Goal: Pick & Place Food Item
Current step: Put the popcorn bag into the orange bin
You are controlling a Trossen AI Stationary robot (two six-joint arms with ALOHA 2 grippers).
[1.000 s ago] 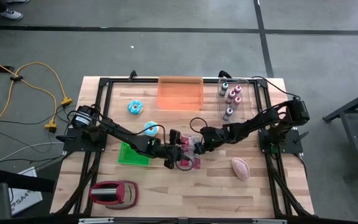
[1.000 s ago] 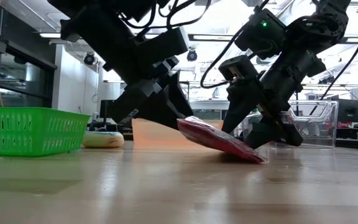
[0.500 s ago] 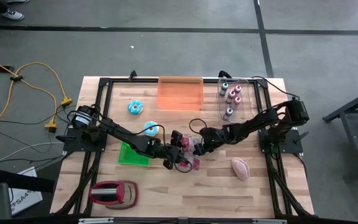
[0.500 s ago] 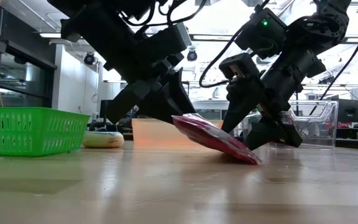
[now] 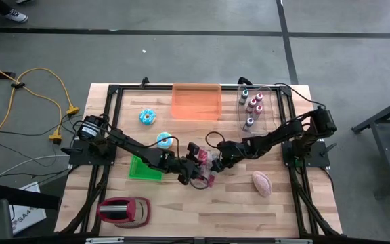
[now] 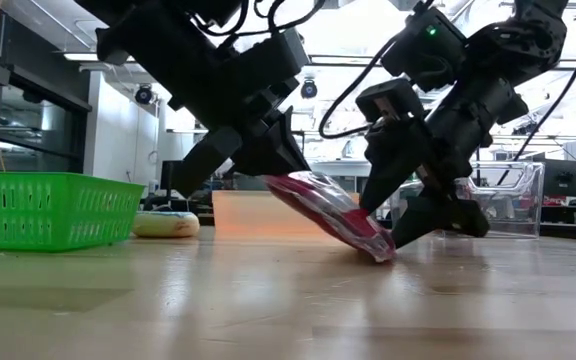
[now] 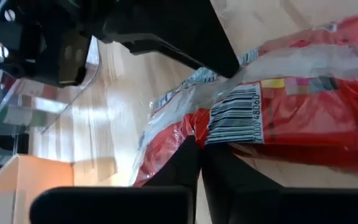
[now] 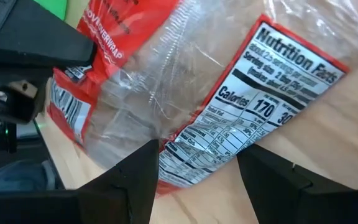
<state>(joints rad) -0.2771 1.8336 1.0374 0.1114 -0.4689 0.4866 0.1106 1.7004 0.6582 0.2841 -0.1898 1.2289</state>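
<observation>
Red food bag at table centre, one end raised, other end touching the wood. Pinched at its edge by the left gripper, fingers together on the wrapper. Not gripped by the right gripper, fingers part-open beside the far end. Pick begun; carry and placing left, perhaps into the green basket.

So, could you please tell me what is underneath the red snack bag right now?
Only bare wooden table shows beneath the red snack bag. The left end effector lifts one end; the other touches the table by the right end effector, hiding that contact.
</observation>
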